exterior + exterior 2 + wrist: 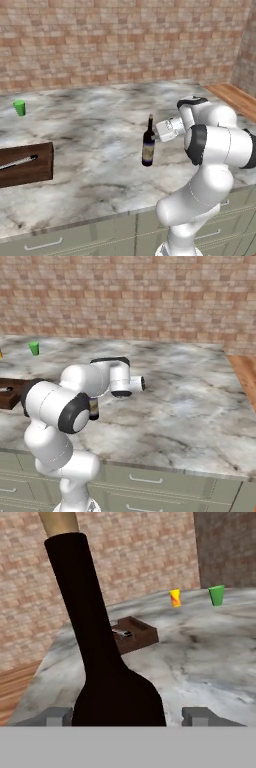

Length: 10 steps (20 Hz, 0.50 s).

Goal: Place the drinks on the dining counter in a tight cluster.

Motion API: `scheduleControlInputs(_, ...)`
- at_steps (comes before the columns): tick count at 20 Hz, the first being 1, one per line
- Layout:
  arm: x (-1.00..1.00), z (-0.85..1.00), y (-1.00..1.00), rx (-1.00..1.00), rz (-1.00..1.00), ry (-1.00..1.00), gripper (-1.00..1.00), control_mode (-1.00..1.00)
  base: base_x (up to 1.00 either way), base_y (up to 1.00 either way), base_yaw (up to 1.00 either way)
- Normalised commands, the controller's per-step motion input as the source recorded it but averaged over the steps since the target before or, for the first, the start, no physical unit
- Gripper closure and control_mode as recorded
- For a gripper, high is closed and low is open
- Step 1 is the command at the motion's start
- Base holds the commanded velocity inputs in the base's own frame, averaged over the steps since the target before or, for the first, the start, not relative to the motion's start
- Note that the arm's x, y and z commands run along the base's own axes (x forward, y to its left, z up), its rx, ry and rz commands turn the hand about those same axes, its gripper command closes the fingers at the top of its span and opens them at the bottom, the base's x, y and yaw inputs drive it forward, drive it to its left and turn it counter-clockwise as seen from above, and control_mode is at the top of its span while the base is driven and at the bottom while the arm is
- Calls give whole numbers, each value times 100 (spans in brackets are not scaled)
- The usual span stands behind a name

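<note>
With its jaws spread apart on either side of the wine bottle (107, 677), the gripper (131, 716) flanks the bottle without touching it; the bottle stands upright on the dining counter (100, 130), a wooden board (25, 165) to its left and a green cup (19, 107) beyond that.

Small green cup (19, 107) way over at the far left, yellow cup (174, 597) near it. Dark wooden board (26, 164) nearer on the left, metal utensil (18, 162) on top.
</note>
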Motion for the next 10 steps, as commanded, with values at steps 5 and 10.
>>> scheduleControlInputs(5,-21,0,0,0,0,-2,-100,-100,0,0,0)
scheduleControlInputs(10,-16,1,-8,0,0,-1,-100,-100,0,0,0)
